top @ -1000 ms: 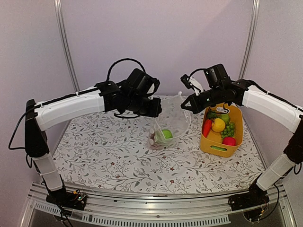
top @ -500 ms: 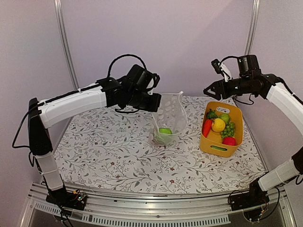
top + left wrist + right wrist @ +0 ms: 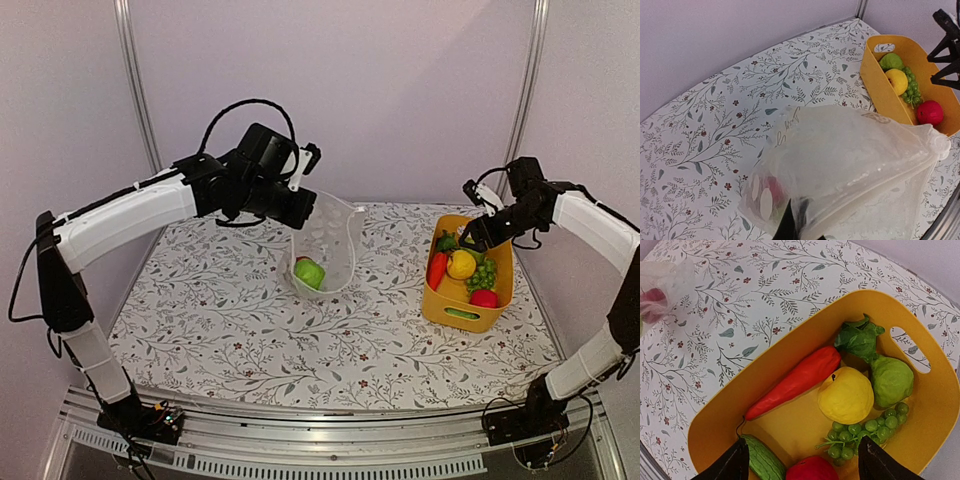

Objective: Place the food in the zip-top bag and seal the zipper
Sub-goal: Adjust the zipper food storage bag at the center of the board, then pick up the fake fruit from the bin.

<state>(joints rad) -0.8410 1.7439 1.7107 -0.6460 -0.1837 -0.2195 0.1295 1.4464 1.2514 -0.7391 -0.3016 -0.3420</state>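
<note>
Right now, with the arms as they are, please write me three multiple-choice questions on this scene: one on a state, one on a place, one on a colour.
1. The bag is:
A. lying flat
B. folded shut
C. held up by the left gripper

2. The carrot lies:
A. in the bin
B. in the bag
C. under the bag

3. The bin is:
A. blue
B. yellow
C. white

Answers:
1 C: the top view shows the bag hanging from the closed left gripper.
2 A: the right wrist view shows the carrot beside the lemon in the bin.
3 B: its walls are yellow in every view.
</note>
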